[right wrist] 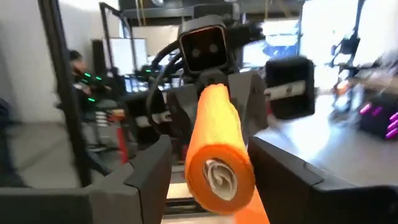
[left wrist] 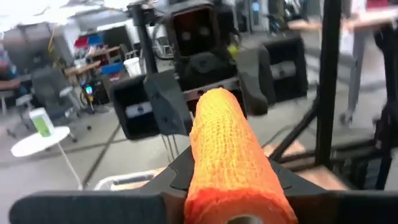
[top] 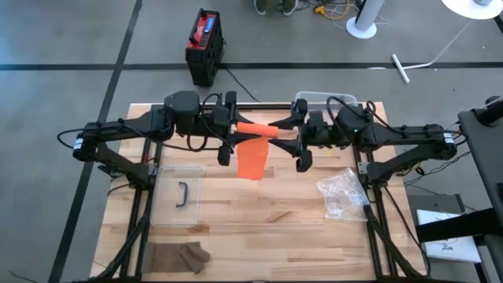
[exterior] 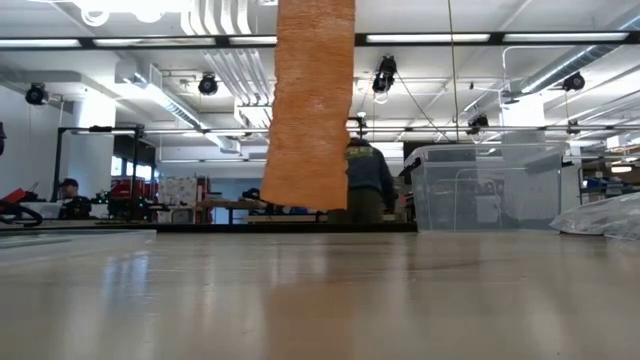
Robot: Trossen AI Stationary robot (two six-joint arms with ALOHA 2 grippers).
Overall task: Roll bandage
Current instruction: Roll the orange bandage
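Bandage (top: 255,130): orange roll held level in the air between both arms, above the middle of the bench (top: 259,236), loose tail hanging down from it.

High view: left pincer (top: 233,126) meets one end of the roll, right pincer (top: 289,127) the other. Clear lidded tub (top: 179,195) and crumpled plastic wrap (top: 343,192) lie well apart on either side; brown cloth near the front edge.

Low view: tail (exterior: 310,100) hangs straight, its lower edge apparently clear of the bench top. Clear bin (exterior: 485,190) behind; people stand far back in the room.

Left wrist view: left pincer pinching the near end of the roll (left wrist: 227,155), fingers pressed against its sides. The other arm's pincer sits at the far end.

Right wrist view: roll end (right wrist: 217,171), spiral core visible, sits between this pincer's fingers, which look spread with gaps either side, so probably not gripping.

Judgement for the step: keep the roll's axis level, let one pincer hold while the other re-grips and turns, and keep the tail hanging square so each wrap lands edge on edge. Uneven turning could cone the roll.
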